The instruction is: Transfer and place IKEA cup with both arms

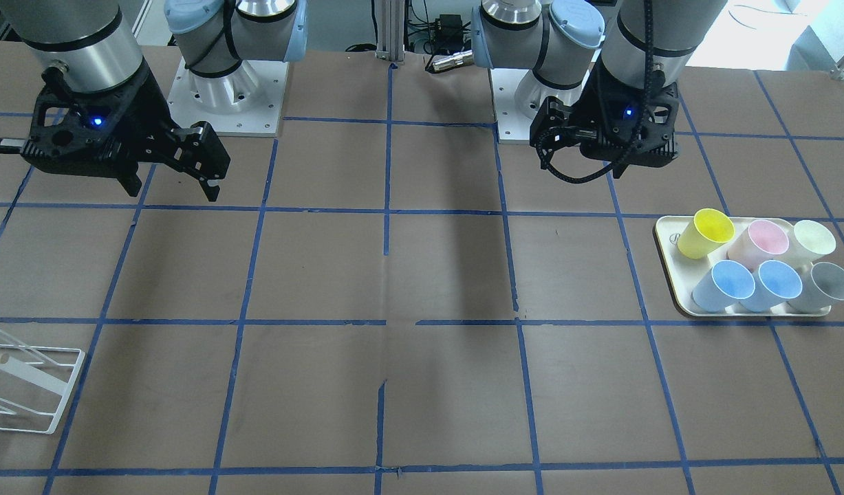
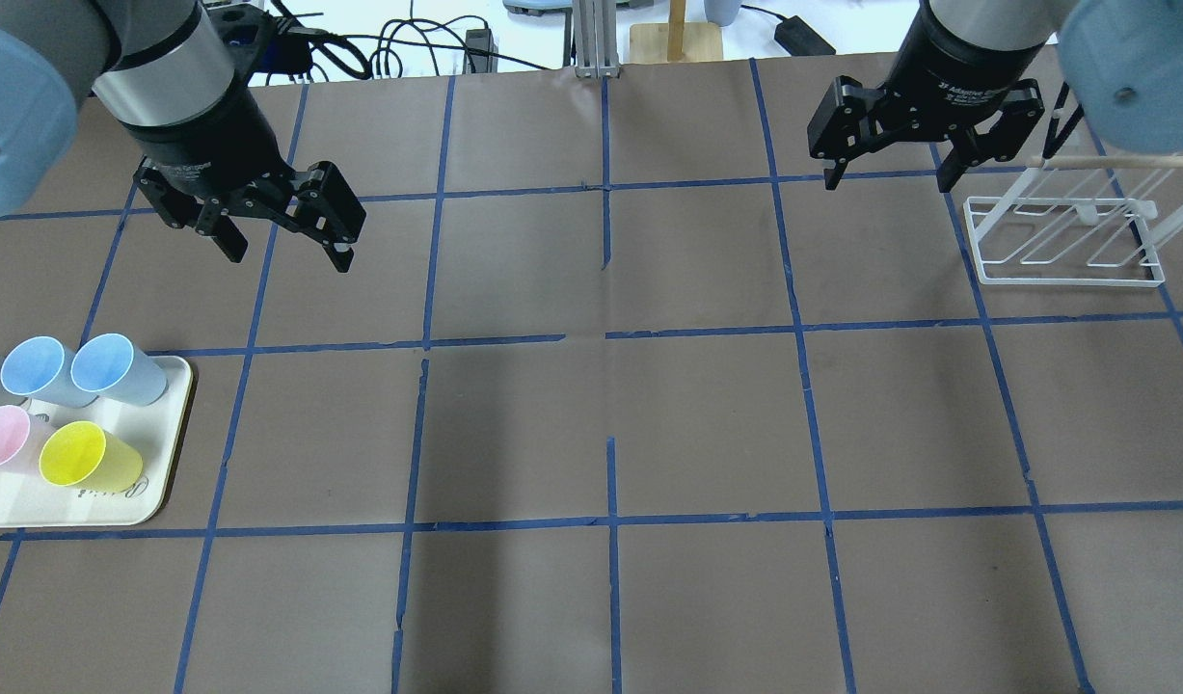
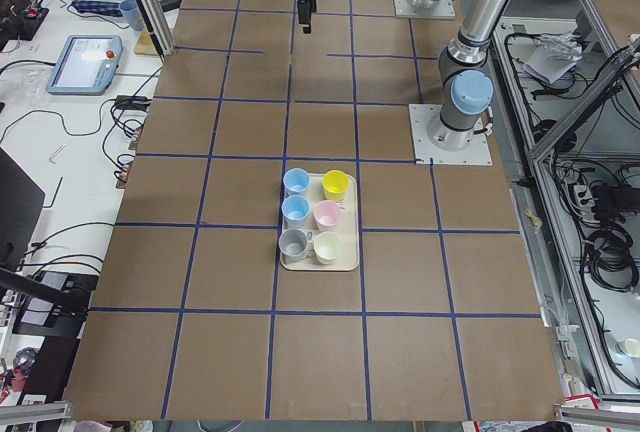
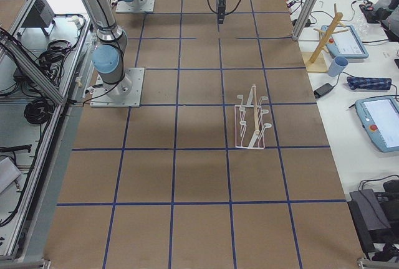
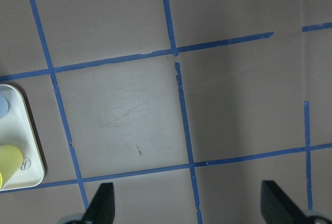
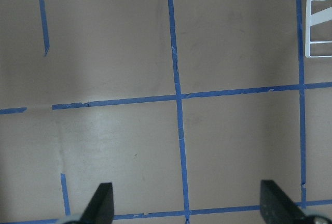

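Two identical pale blue IKEA cups [image 2: 114,368] [image 2: 32,370] stand side by side on a cream tray [image 2: 90,511] at the table's left edge. In the front-facing view they are in the tray's near row [image 1: 724,285] [image 1: 774,285]. My left gripper [image 2: 287,255] hangs open and empty above the table, beyond the tray and to its right. Its wrist view [image 5: 189,203] shows bare table between the fingers and the tray corner [image 5: 23,146] at the left. My right gripper [image 2: 888,181] is open and empty at the far right, beside the rack; its wrist view [image 6: 189,203] shows bare table.
The tray also holds a yellow cup [image 2: 80,455], a pink cup [image 2: 1,436], a grey cup [image 1: 826,285] and a cream cup [image 1: 812,240]. A white wire rack [image 2: 1063,241] stands at the far right. Blue tape lines grid the brown table.
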